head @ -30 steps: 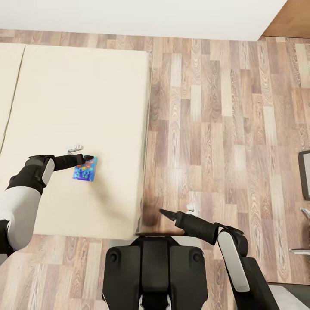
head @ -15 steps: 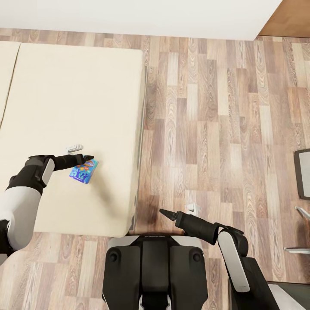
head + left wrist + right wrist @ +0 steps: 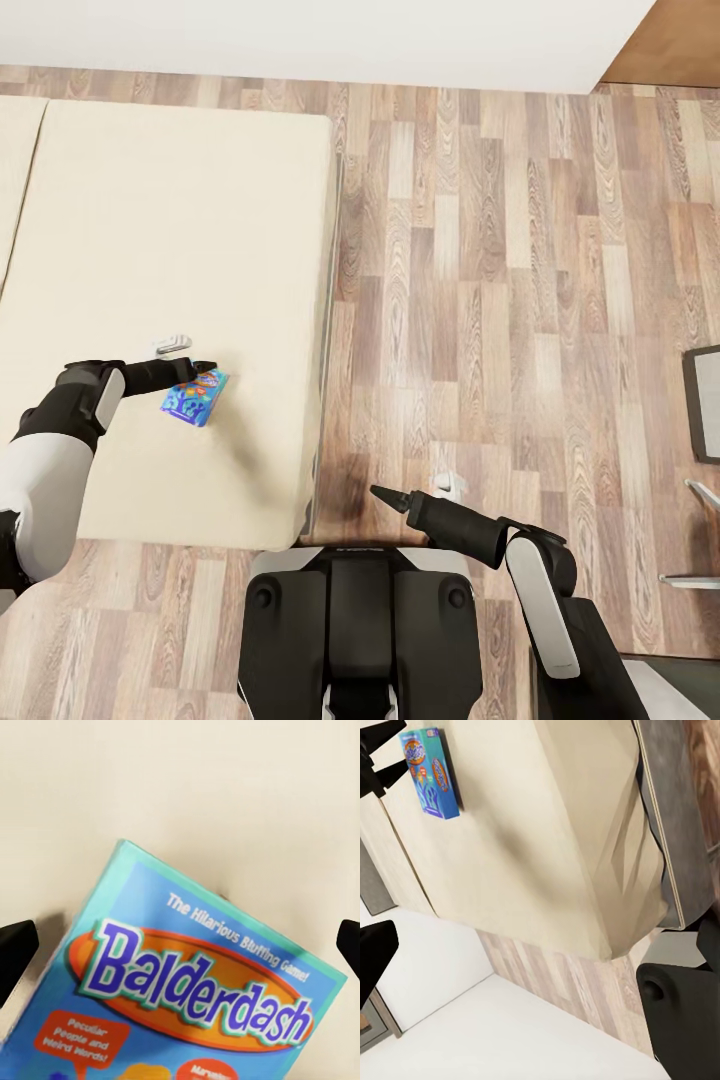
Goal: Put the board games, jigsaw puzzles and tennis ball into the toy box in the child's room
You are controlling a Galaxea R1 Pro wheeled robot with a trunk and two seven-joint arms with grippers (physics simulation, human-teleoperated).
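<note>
Wood-plank floor (image 3: 500, 300) fills the right of the head view; white wall along the far side; beige bed (image 3: 170, 230) at left, its edge just ahead of the robot's base.

Left gripper (image 3: 203, 366) reaches out over the mattress and is over the far end of the blue game (image 3: 193, 395). In the right wrist view the two dark fingers sit at the box's short end, one either side of it, but the box lies unpinched between them. The left wrist view shows the two fingertips well apart at the picture's sides with the cover between them. Judgement: jaws wide open over the box, not gripping it. The box lies flat on the mattress, a soft shadow beside it.

Right gripper (image 3: 386, 495) hangs over the floor by the bed's corner, jaws spread, holding nothing. Likely parked out of the way, leaving the left arm free to carry.

The game: thin flat box, teal border, blue cover, an orange oval bearing "Balderdash" in purple-blue letters, small white tagline above, orange speech bubble below. Rigid and light by the look of it; an edge pinch could let it swing or slip.

Toy box and table are elsewhere; gripping the game is probably the next step.
</note>
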